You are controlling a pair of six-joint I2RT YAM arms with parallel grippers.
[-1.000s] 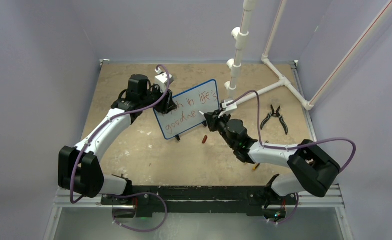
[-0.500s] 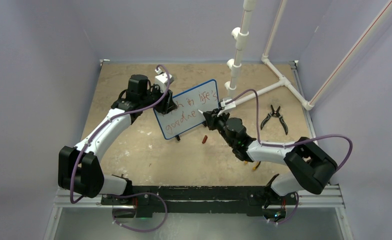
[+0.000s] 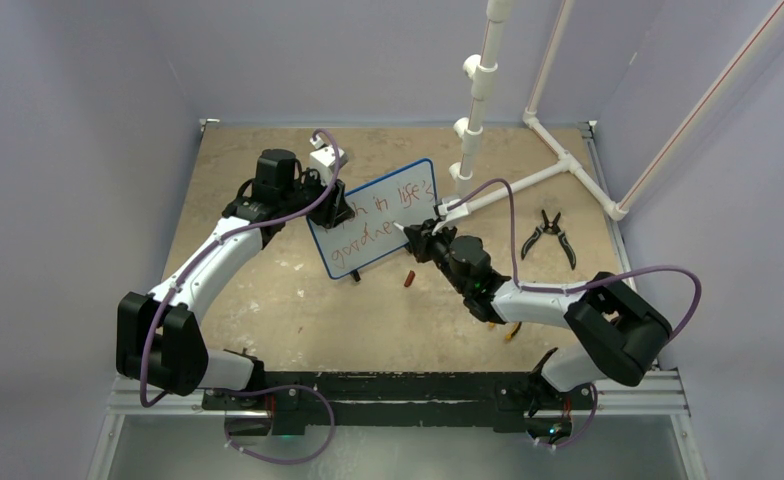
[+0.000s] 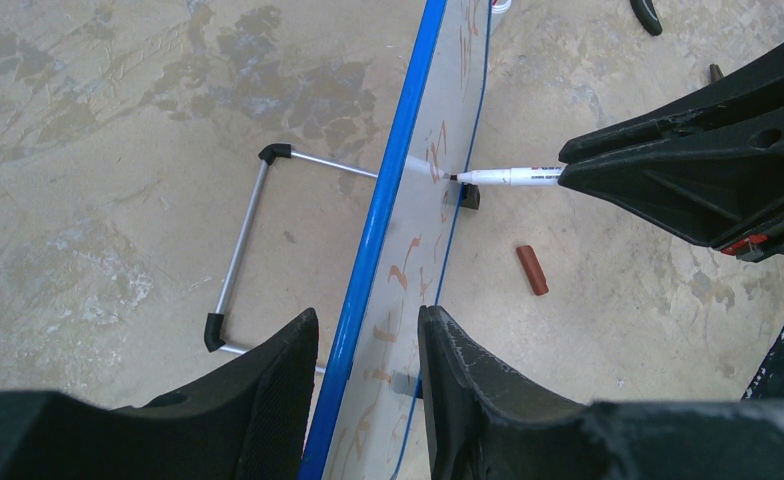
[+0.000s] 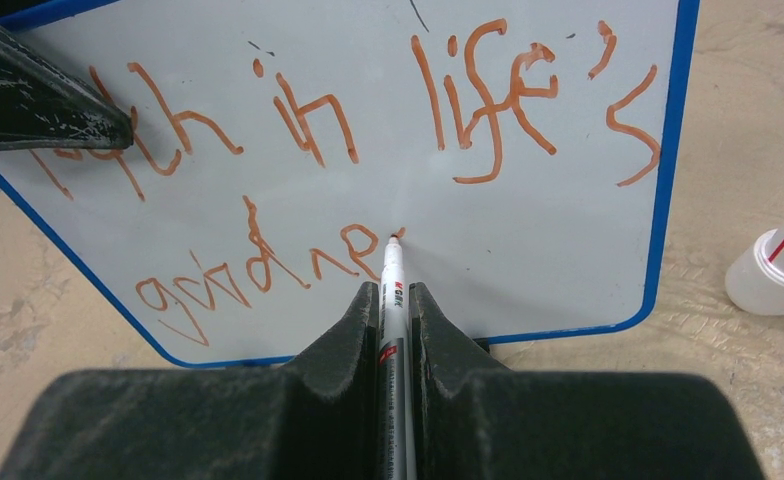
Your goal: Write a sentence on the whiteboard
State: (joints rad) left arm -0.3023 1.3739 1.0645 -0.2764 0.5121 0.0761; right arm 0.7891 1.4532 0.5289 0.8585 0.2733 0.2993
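The whiteboard (image 5: 528, 230) stood upright, one end clamped by the left gripper (image 4: 368, 320), while the right gripper (image 5: 393, 290), closed on the marker (image 5: 392, 262), aimed it squarely at the board's face, tip just past the sentence's (image 5: 258, 265) unfinished lower line.

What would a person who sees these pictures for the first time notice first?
Probably the whiteboard standing in the middle of the table, with the sentence in red across two lines. The right tool grips a marker whose tip meets the board at the end of the lower line, while the left tool clamps the board's left edge.
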